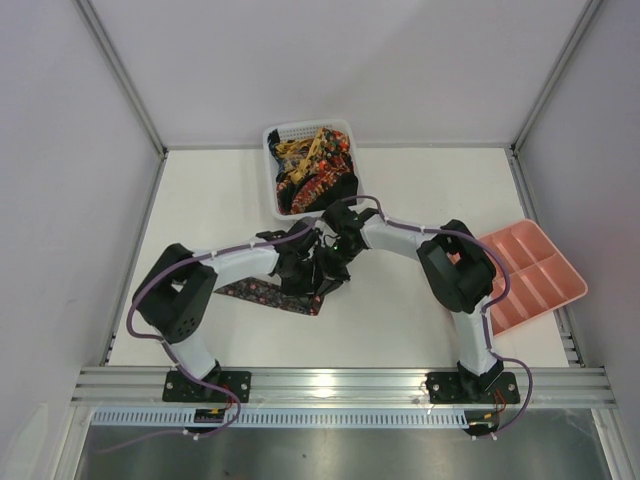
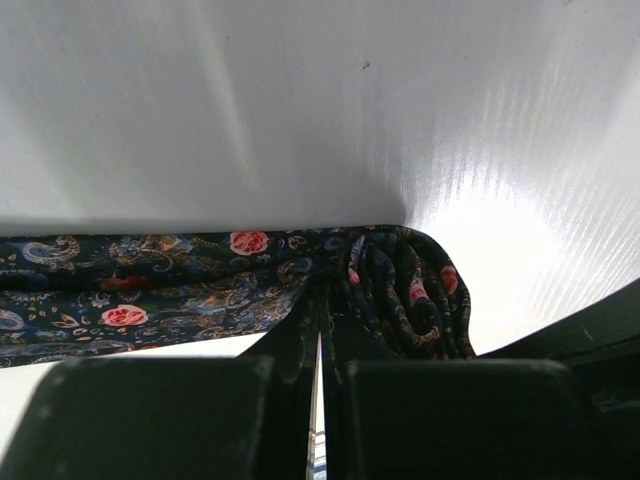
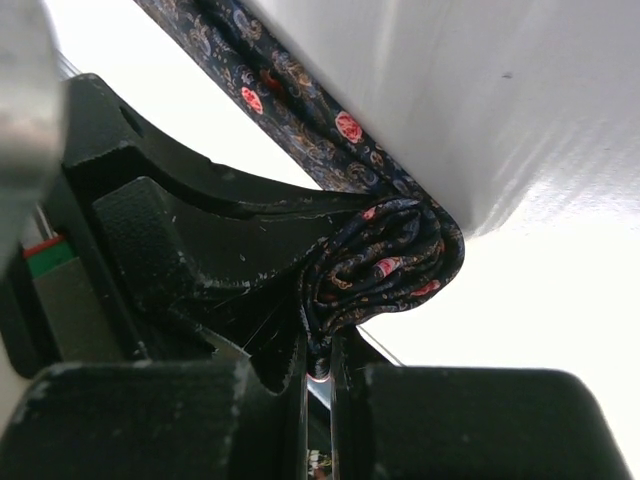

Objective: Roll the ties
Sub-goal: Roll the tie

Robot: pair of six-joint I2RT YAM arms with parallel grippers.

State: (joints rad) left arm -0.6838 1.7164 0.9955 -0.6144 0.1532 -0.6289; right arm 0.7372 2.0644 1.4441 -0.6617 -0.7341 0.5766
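On table (image 1: 420, 200), left claw (image 2: 321, 330), right claw (image 3: 318, 345): both tight on tie (image 2: 150, 290)

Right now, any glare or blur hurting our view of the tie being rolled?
Top external: even light, sharp, but arms hide most of the tie. Left wrist: glare washes out the table at right; near fingers dark, soft. Right wrist: table blown out white; tie pattern sharp.

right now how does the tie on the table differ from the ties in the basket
The tie on the table is dark blue paisley; the ties in the basket show bright red, orange and yellow. That tie is part rolled, pinched by the left gripper and right gripper; the basket ties lie heaped, untouched. Both show busy prints.
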